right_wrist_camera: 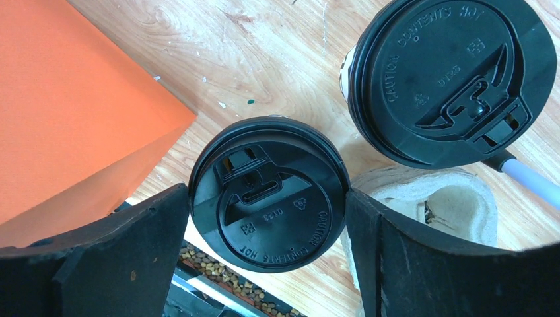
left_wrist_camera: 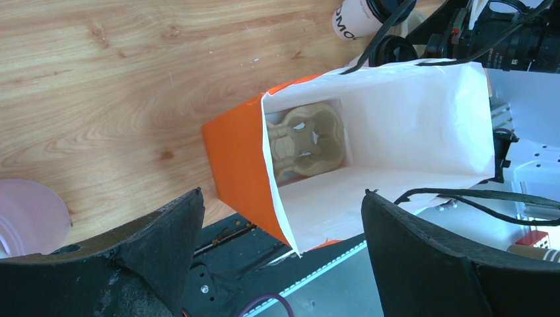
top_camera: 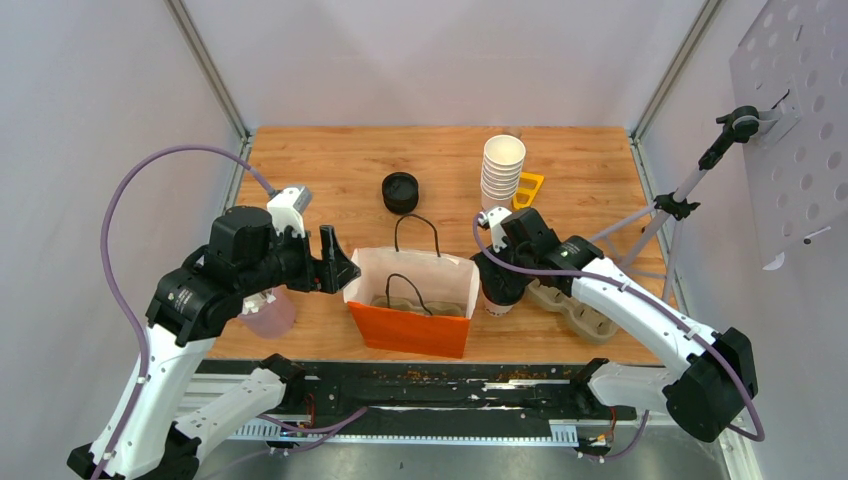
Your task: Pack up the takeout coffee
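While left fingers [left_wrist_camera: 152,244] gape wide, right fingers [right_wrist_camera: 119,257] clasp a lidded cup [right_wrist_camera: 267,198] by its sides.

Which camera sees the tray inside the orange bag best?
Left wrist: it looks straight into the bag at the tray. Top external catches only a sliver; right wrist sees just the bag's orange outside.

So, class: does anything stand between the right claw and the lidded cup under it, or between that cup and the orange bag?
Nothing visible. The right claw straddles the cup, a finger on each side of its lid. The bag stands open beside it, only a cardboard tray inside; one handle cord droops into the mouth.
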